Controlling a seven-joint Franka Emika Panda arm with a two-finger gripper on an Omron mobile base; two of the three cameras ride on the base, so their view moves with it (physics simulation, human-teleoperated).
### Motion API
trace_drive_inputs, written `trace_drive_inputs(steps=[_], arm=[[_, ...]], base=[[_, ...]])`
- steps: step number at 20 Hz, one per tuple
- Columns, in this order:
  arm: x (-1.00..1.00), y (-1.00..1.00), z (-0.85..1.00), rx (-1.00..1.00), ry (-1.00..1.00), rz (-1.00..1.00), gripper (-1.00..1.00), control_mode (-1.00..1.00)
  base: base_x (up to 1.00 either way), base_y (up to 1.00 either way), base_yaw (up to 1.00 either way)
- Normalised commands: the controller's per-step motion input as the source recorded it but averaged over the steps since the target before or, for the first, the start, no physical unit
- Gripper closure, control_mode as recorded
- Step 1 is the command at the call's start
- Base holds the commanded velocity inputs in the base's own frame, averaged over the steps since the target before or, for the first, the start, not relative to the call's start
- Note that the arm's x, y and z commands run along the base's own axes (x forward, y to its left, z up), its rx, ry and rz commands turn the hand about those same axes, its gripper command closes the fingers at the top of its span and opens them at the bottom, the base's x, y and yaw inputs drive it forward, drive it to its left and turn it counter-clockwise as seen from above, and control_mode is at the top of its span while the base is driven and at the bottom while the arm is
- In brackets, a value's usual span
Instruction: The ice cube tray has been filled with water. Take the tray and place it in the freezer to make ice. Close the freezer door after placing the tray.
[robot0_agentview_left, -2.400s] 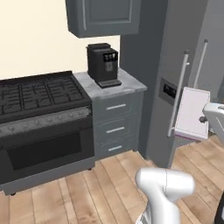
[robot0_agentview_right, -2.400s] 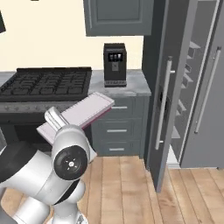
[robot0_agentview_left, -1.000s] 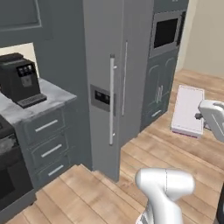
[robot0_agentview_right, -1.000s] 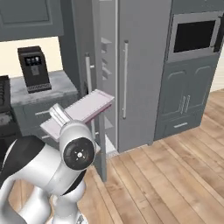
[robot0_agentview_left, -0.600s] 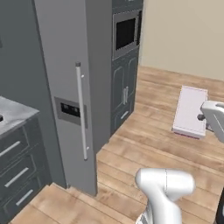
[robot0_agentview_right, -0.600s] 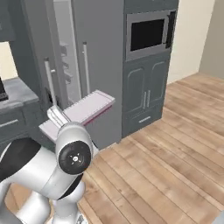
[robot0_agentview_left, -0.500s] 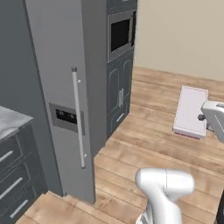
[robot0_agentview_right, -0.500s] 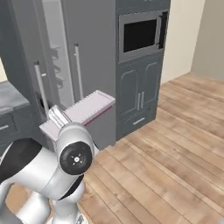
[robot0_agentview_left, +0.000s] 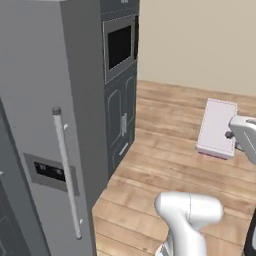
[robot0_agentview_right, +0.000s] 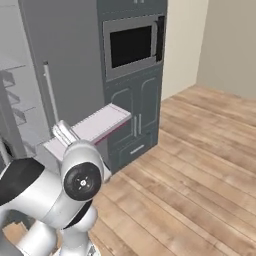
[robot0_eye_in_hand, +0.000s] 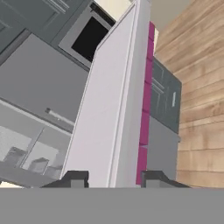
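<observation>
My gripper (robot0_eye_in_hand: 113, 179) is shut on the near end of the ice cube tray (robot0_eye_in_hand: 118, 105), a pale slab with a dark pink rim that runs away from the fingertips (robot0_eye_in_hand: 74, 178). In the left base view the ice cube tray (robot0_agentview_left: 217, 127) hangs above the wooden floor at the right, with the gripper (robot0_agentview_left: 231, 135) at its near end. From the right base the ice cube tray (robot0_agentview_right: 97, 125) sticks out level from the gripper (robot0_agentview_right: 65, 134) toward the grey units. The freezer door (robot0_agentview_left: 35, 115) stands open, its bar handle (robot0_agentview_left: 65, 170) facing me. The freezer (robot0_agentview_right: 10, 95) shows pale shelves at the far left.
A tall dark cabinet with a built-in oven (robot0_agentview_left: 120, 50), (robot0_agentview_right: 132, 45) stands right of the fridge unit. The fridge's right door (robot0_agentview_right: 65, 65) is shut, its handle (robot0_agentview_right: 49, 95) upright. Wooden floor (robot0_agentview_right: 200, 165) spreads to the right toward a beige wall (robot0_agentview_left: 200, 40).
The whole picture has slid left in both base views, so the camera has moved: stove and counter are gone, the fridge unit and oven cabinet are nearer. The tray stays gripped.
</observation>
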Motion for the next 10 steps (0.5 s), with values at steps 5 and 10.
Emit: trace_drive_inputs(steps=[5, 10], arm=[[0.00, 0.00, 0.00, 0.00, 0.00, 0.00, 1.00, 1.00], [0.00, 0.00, 0.00, 0.00, 0.00, 0.00, 1.00, 1.00]], base=[[0.30, -1.00, 0.05], [0.46, -0.98, 0.45]])
